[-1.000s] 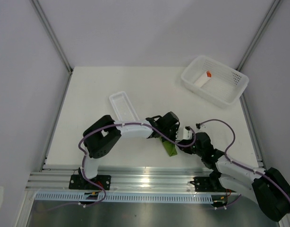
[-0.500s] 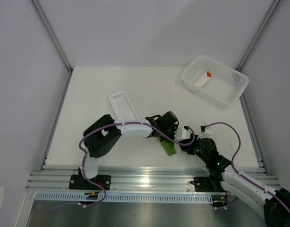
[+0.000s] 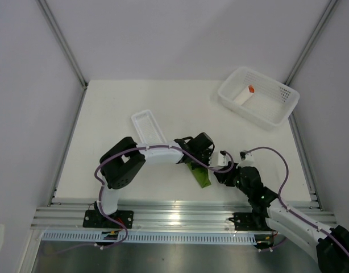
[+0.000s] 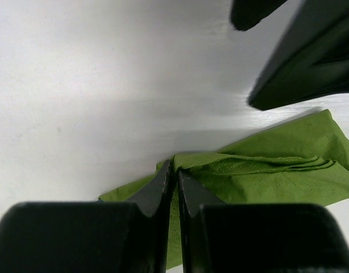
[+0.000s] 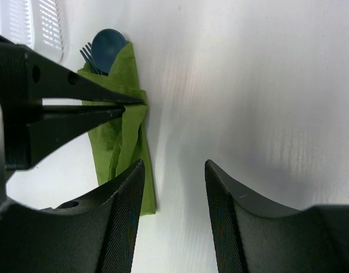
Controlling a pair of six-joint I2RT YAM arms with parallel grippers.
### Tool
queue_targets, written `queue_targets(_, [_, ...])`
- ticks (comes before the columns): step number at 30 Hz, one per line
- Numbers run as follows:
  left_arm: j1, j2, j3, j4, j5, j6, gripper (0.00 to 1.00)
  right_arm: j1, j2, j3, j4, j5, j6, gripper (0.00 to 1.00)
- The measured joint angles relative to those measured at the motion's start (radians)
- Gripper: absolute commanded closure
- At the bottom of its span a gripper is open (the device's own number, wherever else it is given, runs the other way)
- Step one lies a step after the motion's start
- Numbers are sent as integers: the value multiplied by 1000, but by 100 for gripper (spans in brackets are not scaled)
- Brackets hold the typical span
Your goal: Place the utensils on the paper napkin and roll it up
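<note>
The paper napkin (image 3: 202, 177) lies folded into a narrow olive-green bundle in front of the arms. The dark blue spoon (image 5: 108, 44) and the fork (image 5: 85, 56) poke out of its far end. My left gripper (image 4: 175, 169) is shut, pinching a raised fold of the paper napkin (image 4: 265, 170). In the top view the left gripper (image 3: 192, 161) sits over the bundle's upper end. My right gripper (image 5: 174, 165) stands open just right of the paper napkin (image 5: 120, 133), holding nothing. The top view shows the right gripper (image 3: 216, 170) close beside the bundle.
A narrow white ribbed tray (image 3: 147, 126) lies left of the left gripper. A white basket (image 3: 277, 116) at the back right holds a white piece with an orange tip (image 3: 244, 94). The two grippers are very close together.
The right gripper has opened and let go of the napkin bundle, drawing back slightly to the right. The left gripper keeps its pinch and has barely moved.
</note>
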Motion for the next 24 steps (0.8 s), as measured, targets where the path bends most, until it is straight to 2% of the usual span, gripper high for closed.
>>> queue_targets(6, [26,28,46,-16,-50,-47,93,13,-58,15,-44,-32,-50,49])
queue_targets(12, [32,43,69,-20,-90,-71,93,14,-9,32,-23,-45,-71,49])
queue_targets(18, [32,56,96,-47,-102,-88,91,30,16,32,43,-92,-110,49])
queue_targets(24, [32,61,106,-57,-105,-95,89,53,53,32,119,-53,-125,49])
